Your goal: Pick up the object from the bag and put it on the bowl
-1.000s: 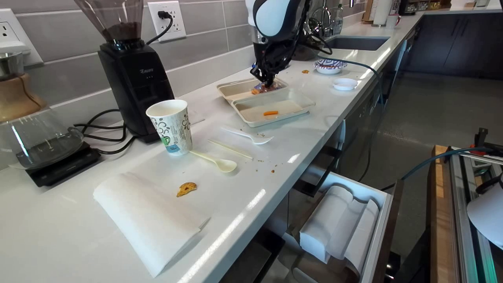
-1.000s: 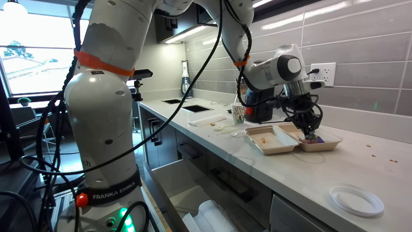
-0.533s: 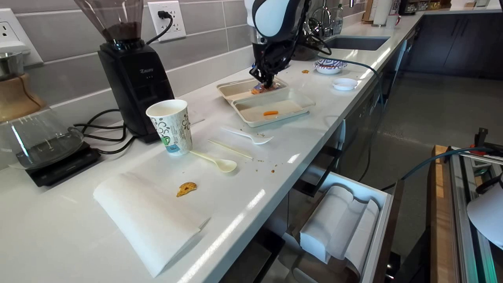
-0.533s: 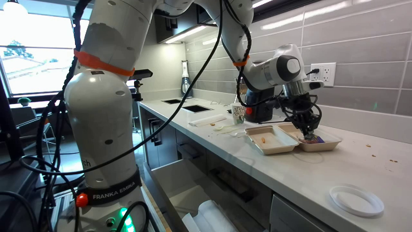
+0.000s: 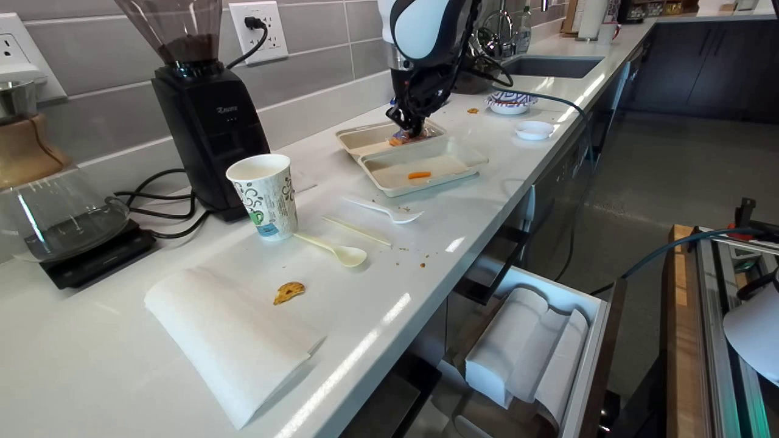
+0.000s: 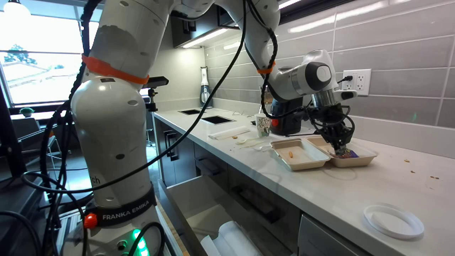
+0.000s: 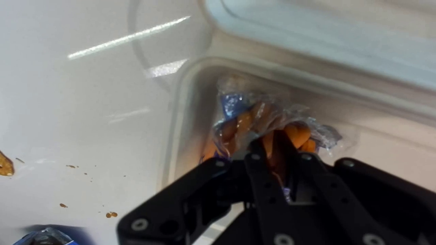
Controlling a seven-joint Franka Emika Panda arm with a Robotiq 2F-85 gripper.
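Gripper [image 7: 269,141] just got nudged a bit sideways at the bag [image 7: 233,105] in the takeout container [image 5: 368,143]; grab's probably still being set up. Fingers [image 7: 260,178] are drawn close by the bagged orange pieces [image 7: 297,135]; whether any's pinched can't be told.

in an exterior view the camera looks down along the table [image 5: 353,298], with the tiled wall [image 5: 310,73] at upper left and the sink [image 5: 557,67] far off. in an exterior view it stands close by the arm [image 6: 106,142] and faces along the table the opposite way, tiled wall at upper right. both exterior views share the tray [image 5: 438,167] and paper cup [image 5: 265,198]. the wrist view peers down from very near, past the gripper [image 7: 269,141], into the tray.
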